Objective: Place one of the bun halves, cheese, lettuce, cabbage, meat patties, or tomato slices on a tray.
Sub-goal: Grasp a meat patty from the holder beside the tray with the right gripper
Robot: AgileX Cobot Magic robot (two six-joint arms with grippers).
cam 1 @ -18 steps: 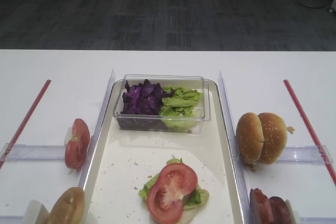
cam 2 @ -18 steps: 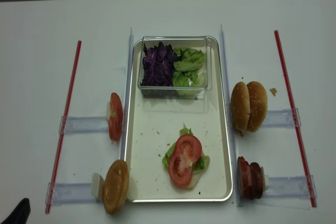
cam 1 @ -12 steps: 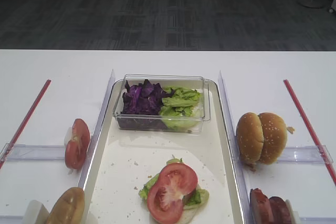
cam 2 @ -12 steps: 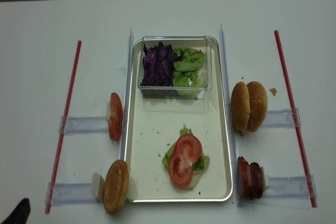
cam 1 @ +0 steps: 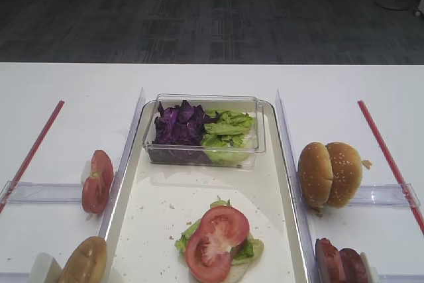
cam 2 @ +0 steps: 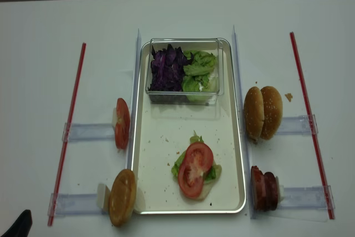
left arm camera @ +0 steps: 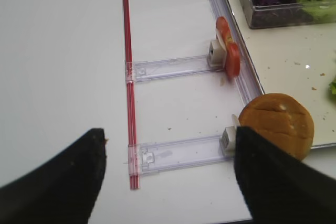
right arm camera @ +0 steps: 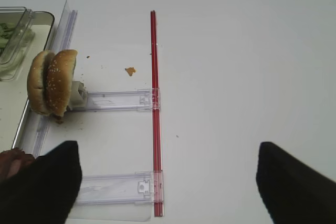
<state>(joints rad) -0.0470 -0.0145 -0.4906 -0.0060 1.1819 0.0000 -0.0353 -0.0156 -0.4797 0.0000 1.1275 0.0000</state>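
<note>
High view: the tray [cam 1: 281, 164] holds a tomato slice [cam 1: 216, 234] stacked on lettuce [cam 1: 187, 235], near its front edge. Right wrist: right gripper [right arm camera: 167, 179] hangs with jaws wide apart, right of the tray. Left wrist: left gripper [left arm camera: 169, 174] jaws spread, left of the tray.

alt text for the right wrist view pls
Open right pincer hovers over a white table, empty. Two sesame bun halves stand on edge in a clear holder at left, beside a red strip and the tray edge.
</note>
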